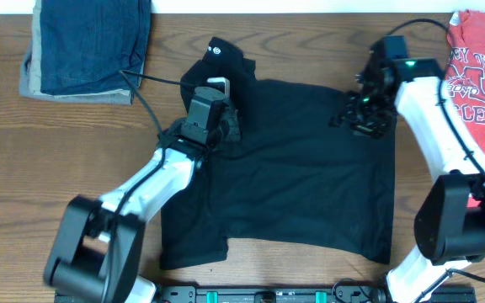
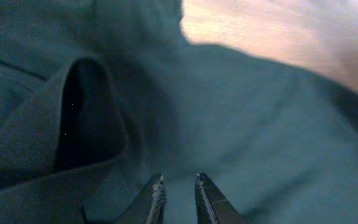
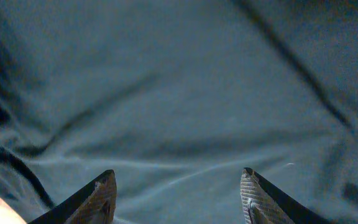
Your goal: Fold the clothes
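Denim and tan stack (image 1: pixel 87 46) sits at the upper left of the overhead frame. Its right edge is well apart from the black shirt (image 1: pixel 310 194), and the wooden table (image 1: pixel 23 168) shows between them and down the whole left side. The shirt lies spread across the centre. Its left part is bunched into a ridge with a small white logo (image 1: pixel 215 48) at the top, while its lower hem and right edge run fairly straight. The left gripper (image 2: pixel 179 190) is down at that bunched part, fingers drawn almost together with a thin gap; whether cloth is pinched there I cannot tell. The right gripper (image 3: pixel 179 186) is at the shirt's upper right corner, fingers wide apart over flat cloth. At the upper right lies the red T-shirt (image 1: pixel 478 67), apart from the black shirt's edge.
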You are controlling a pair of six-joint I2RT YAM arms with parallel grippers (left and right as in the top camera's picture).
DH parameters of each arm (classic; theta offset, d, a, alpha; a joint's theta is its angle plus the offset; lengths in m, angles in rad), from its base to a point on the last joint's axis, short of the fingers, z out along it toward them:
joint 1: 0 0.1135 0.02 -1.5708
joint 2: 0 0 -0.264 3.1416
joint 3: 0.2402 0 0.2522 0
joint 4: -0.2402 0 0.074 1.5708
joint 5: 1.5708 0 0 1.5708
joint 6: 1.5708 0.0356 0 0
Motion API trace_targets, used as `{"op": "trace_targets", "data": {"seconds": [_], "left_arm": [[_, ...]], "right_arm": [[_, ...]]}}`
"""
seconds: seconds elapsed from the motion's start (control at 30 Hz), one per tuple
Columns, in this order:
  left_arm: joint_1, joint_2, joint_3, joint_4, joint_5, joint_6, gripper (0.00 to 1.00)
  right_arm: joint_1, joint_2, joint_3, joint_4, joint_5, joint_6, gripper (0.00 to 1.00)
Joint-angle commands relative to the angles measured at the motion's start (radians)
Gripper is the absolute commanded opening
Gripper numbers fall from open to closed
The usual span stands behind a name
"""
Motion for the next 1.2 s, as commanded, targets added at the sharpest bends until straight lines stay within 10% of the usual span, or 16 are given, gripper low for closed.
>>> {"op": "trace_targets", "data": {"seconds": [0.0, 1.17], "left_arm": [[0.005, 0.082, -0.002, 0.027, -0.026, 0.019, 0.19], [0.463, 0.140, -0.002, -0.071, -0.209, 0.018, 0.21]], "right_arm": [[0.059, 0.006, 0.011, -0.002, 0.038, 0.016, 0.62], [0.185, 0.006, -0.007, -0.081, 0.074, 0.071, 0.62]]}}
